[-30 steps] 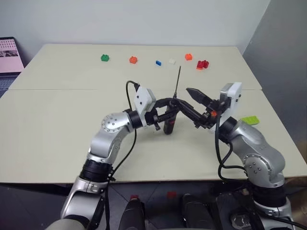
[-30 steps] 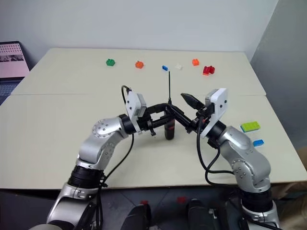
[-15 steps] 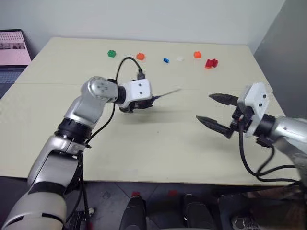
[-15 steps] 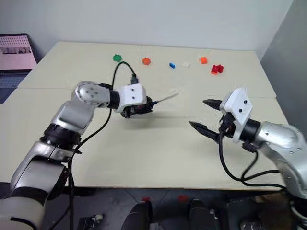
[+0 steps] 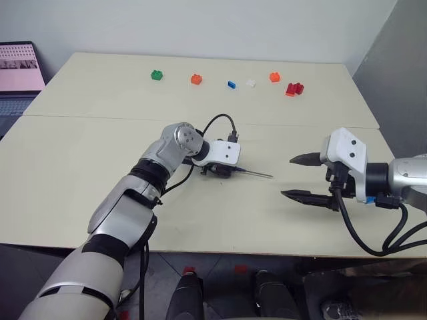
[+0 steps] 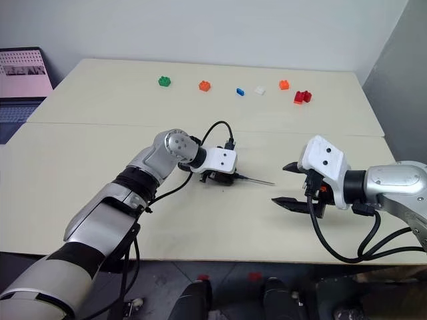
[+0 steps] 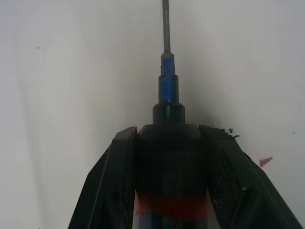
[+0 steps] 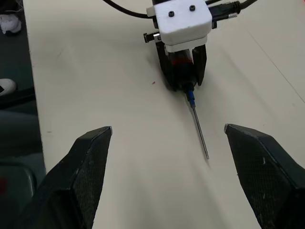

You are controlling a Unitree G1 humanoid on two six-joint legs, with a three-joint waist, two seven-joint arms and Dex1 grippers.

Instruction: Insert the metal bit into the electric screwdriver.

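Note:
My left gripper [image 5: 224,169] is shut on the electric screwdriver [image 7: 169,167], a black barrel with a red band, held low over the middle of the table. The metal bit [image 5: 256,175] sits in the screwdriver's tip behind a blue collar [image 7: 167,78] and points towards my right gripper. I cannot tell whether the bit [image 8: 200,135] touches the table. My right gripper [image 5: 288,177] hovers to the right of the bit's end, open, with nothing between its fingers [image 8: 93,152]. A clear gap lies between it and the bit.
A row of small bricks lies along the far side: green [image 5: 157,75], orange [image 5: 196,79], blue [image 5: 231,85], white [image 5: 251,83], orange [image 5: 275,77], red [image 5: 293,89]. A laptop [image 5: 20,67] stands at the far left. The table's right edge [image 5: 373,117] is close to my right arm.
My left arm has swung down, tipping the screwdriver and its bit from upright to nearly level, close to the table. My right gripper has drawn away to the right, still open.

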